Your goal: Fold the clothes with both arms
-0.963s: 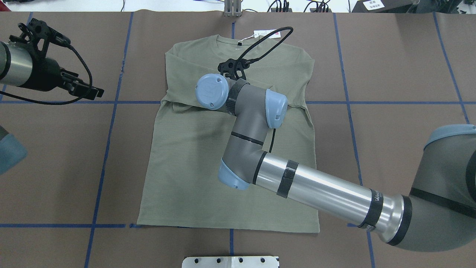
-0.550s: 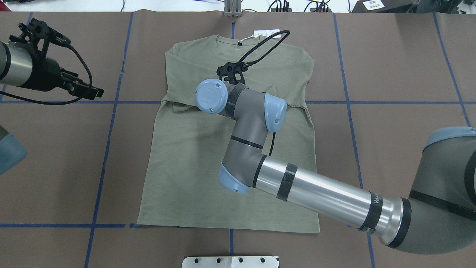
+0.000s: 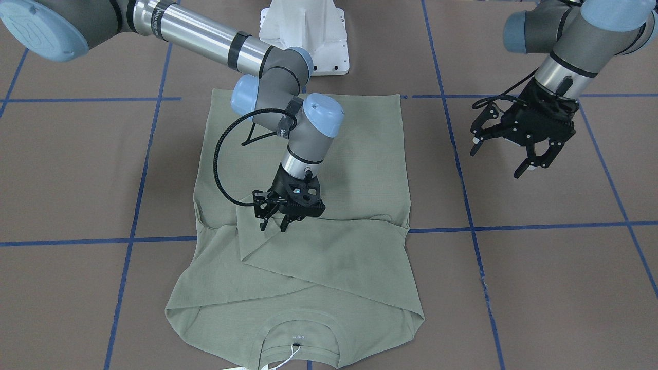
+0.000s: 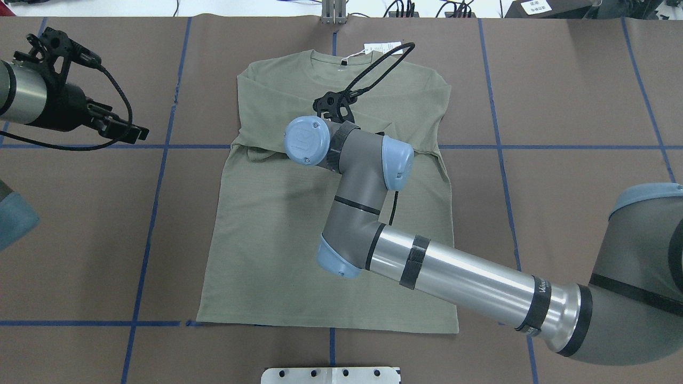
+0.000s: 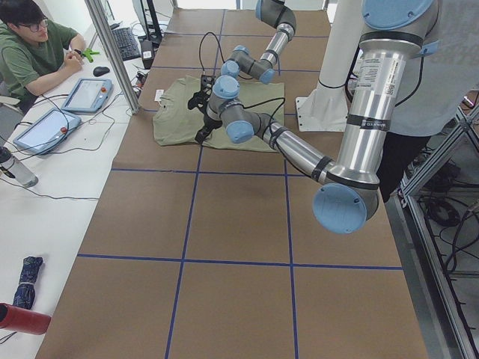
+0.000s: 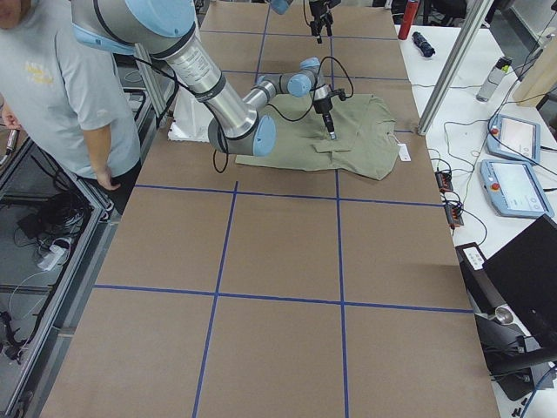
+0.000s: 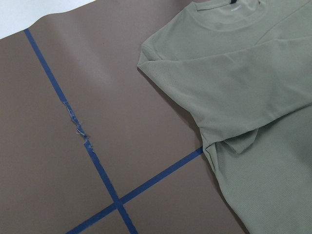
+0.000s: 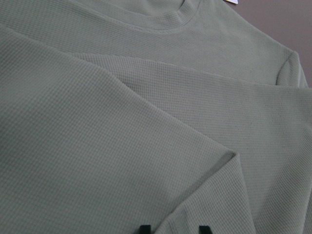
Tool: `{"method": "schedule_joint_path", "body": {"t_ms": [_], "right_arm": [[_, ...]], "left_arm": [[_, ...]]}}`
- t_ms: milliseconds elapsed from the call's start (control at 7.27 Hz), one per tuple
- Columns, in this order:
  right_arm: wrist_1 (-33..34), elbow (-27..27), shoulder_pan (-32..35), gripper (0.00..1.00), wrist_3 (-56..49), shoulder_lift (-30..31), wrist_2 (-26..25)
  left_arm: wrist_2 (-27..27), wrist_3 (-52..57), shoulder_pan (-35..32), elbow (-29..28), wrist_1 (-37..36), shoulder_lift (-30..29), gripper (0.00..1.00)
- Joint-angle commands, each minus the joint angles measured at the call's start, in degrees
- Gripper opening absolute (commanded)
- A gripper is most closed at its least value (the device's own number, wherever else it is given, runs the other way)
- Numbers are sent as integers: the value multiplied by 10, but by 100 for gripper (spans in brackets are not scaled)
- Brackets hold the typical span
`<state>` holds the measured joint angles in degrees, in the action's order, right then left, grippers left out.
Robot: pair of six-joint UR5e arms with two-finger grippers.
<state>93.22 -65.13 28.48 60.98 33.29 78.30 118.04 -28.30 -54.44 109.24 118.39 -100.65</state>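
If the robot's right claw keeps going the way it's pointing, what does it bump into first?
The green shirt. The right gripper points down at a sleeve folded across the chest, so it would probably touch that cloth first.

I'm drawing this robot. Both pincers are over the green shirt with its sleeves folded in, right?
Not quite. Only the right pincer is over the shirt; the left pincer hangs over the table beside it. The exterior front-facing view shows this. The sleeves are indeed folded in.
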Motion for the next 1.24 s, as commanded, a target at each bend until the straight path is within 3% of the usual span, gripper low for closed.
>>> {"method": "schedule_joint_path", "body": {"t_ms": [0, 412, 825, 1100], "right_arm": [[0, -1, 0, 0, -3, -1, -1], [13, -31, 7, 0, -12, 6, 4], [20, -149, 39, 0, -106, 112, 4], [15, -166, 53, 0, -135, 142, 4]], "left_arm": [[0, 0, 0, 1, 0, 0, 100], [0, 0, 0, 0, 0, -1, 100], [0, -3, 1, 0, 0, -1, 100], [0, -11, 1, 2, 0, -1, 100]]}}
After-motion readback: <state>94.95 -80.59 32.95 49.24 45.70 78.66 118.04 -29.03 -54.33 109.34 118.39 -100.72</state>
